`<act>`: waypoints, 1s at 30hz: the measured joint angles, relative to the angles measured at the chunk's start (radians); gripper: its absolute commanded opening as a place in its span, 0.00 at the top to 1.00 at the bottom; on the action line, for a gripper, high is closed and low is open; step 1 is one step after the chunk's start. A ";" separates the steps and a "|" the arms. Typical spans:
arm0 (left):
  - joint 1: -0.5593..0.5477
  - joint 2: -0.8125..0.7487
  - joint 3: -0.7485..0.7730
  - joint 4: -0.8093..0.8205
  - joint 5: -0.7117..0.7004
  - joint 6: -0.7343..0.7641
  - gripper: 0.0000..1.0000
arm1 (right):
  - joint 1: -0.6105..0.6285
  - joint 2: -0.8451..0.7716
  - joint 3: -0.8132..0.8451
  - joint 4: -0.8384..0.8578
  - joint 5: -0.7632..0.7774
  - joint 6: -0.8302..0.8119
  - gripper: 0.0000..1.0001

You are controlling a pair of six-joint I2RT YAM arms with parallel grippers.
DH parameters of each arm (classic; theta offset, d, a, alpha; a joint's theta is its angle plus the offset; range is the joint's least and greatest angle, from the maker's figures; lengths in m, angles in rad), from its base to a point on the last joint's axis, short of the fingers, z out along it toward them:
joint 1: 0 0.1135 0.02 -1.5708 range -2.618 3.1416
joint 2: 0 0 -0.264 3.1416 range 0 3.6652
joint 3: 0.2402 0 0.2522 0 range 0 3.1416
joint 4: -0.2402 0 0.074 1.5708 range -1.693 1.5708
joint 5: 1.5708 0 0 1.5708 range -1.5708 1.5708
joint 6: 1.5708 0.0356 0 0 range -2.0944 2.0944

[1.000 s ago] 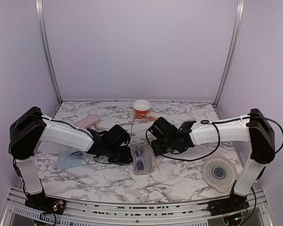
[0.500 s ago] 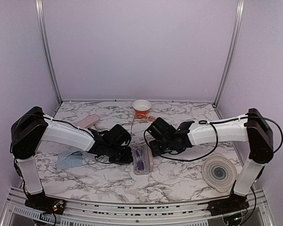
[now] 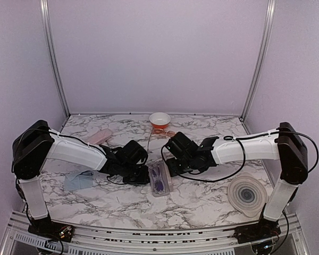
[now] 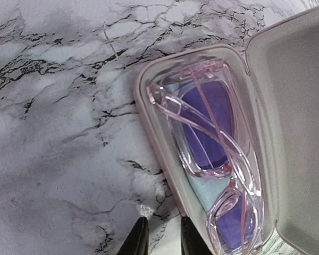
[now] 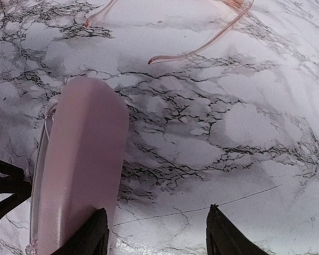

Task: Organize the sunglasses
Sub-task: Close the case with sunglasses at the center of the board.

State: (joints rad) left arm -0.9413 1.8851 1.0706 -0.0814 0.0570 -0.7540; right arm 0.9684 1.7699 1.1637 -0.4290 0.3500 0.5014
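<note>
We have purple sunglasses in the case; the other pair awaits. Left tool and right tool parted, empty.

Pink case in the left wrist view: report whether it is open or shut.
Open. The pink case's lid is swung back, and folded pink-framed sunglasses with purple lenses lie exposed in its tray.

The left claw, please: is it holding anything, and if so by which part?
Nothing is held: the left claw has its fingers a little apart above the table, just beside the rim of the open case.
</note>
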 measured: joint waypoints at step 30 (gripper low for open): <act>0.002 0.003 0.000 0.006 0.012 0.000 0.78 | 0.011 0.079 0.035 -0.004 0.009 0.005 0.39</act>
State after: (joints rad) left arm -0.9394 1.8885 1.0706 -0.0750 0.0689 -0.7544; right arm 0.9791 1.8484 1.1988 -0.4332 0.3592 0.5060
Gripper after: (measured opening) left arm 0.216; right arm 0.608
